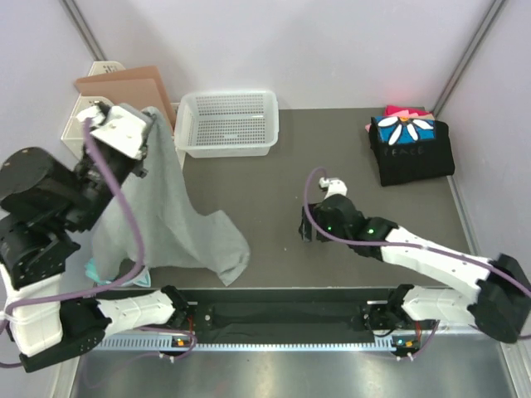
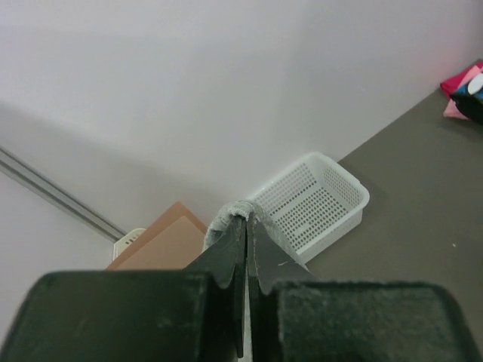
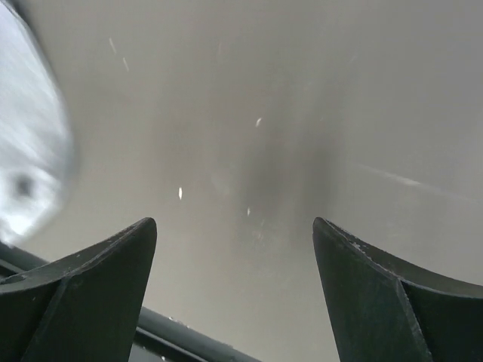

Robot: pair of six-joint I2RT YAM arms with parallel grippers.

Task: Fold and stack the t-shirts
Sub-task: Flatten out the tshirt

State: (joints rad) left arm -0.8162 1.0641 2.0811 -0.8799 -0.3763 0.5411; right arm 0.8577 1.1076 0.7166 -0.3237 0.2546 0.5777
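Hanging from the clenched left claw [image 1: 152, 118], raised at the table's far left, the grey t-shirt [image 1: 178, 224] drapes down, its lower part crumpled on the table [image 1: 332, 157]. From the left wrist only a sliver of the cloth shows, pinched at the tips. The right claw [image 1: 309, 225] sits low mid-table, jaws apart, gripping nothing. At the far right corner a folded black daisy shirt [image 1: 412, 157] mostly covers the pink shirts [image 1: 400, 110]. A teal scrap [image 1: 93, 269] peeks from beneath the grey cloth, too hidden to identify.
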